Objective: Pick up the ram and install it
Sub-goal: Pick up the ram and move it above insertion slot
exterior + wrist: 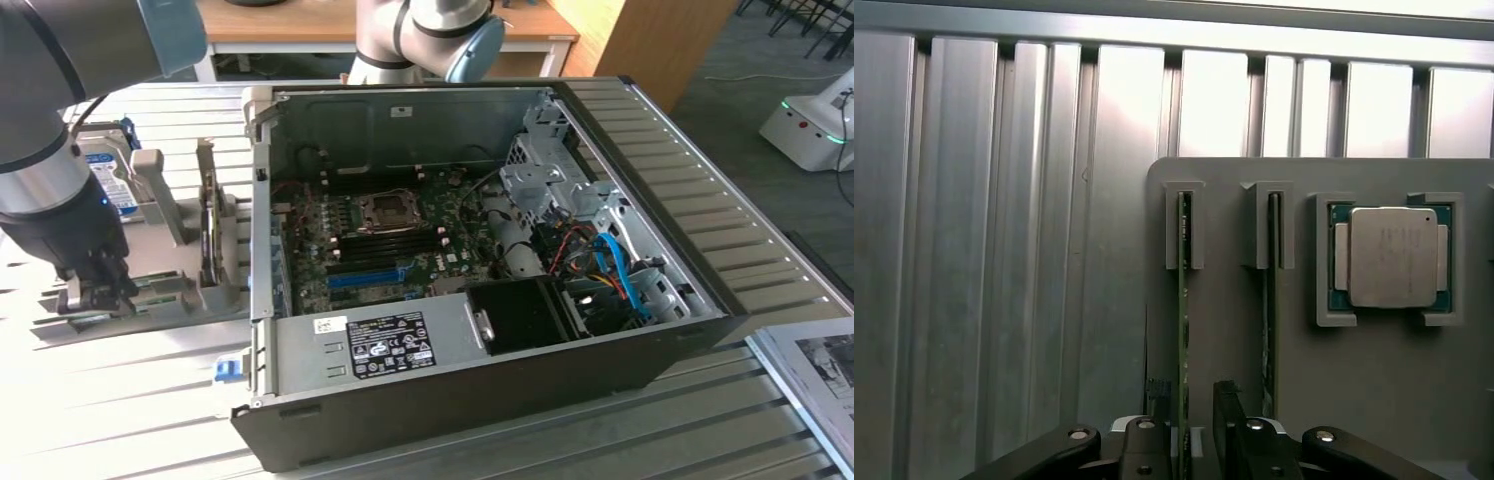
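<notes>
The ram (1182,300) is a thin green stick standing on edge in a slot of a grey holder plate (1354,400). My gripper (1189,395) straddles the ram's near end, one finger (1155,395) on each side with small gaps, so it stands open. A second green stick (1270,300) stands in the neighbouring slot. In the exterior view the gripper (96,292) is lowered onto the grey holder (160,290), at that view's left, beside the open computer case (467,370). The motherboard (387,240) lies inside the case.
A processor chip (1394,257) sits in a pocket of the holder plate beside the sticks. A hard drive with a blue-white label (110,180) and a dark upright card (210,220) stand on the holder. The slatted metal table (1004,250) extends around it.
</notes>
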Controlling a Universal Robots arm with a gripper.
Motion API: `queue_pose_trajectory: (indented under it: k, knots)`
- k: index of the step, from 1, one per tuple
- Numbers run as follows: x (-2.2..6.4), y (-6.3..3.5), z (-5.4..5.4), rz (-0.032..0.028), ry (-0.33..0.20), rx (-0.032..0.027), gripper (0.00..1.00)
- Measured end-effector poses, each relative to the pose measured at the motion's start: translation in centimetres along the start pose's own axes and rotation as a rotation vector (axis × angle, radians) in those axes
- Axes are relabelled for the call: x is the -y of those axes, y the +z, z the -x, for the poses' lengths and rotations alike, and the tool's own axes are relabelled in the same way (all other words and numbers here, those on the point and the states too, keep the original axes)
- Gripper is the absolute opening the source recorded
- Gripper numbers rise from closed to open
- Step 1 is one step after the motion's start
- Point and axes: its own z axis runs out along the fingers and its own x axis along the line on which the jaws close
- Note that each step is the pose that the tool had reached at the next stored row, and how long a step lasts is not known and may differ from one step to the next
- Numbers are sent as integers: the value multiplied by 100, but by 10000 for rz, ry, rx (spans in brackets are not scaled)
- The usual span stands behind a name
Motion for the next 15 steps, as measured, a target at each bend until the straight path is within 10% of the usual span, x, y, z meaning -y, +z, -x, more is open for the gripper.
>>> queue_pose_trajectory:
  k: [15]
  knots:
    - [-1, 0, -20, 0, 1, 0, 31]
